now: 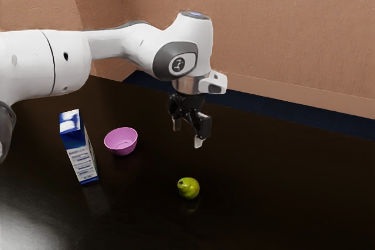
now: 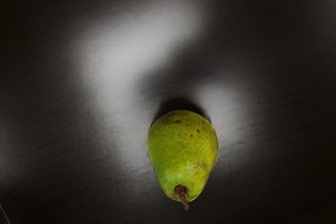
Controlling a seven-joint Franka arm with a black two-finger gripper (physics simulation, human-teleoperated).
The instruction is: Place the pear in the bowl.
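The gripper point(image 1: 187, 133) is empty, its fingers apart, above the pear point(image 1: 188, 188), which lies on the table point(image 1: 281, 203). The bowl point(image 1: 121, 142) stands apart from the gripper, toward the exterior view's left. The reach wants centring over the pear's fat part, then a straight descent with a finger either side and a gentle, even squeeze, lest it roll.

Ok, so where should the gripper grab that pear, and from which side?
I'd bring the gripper straight down from above and close it across the wide, rounded body of the pear, one finger on each flank. The pear seems to lie on its side, and its narrowing end by the stem would likely slip more easily.
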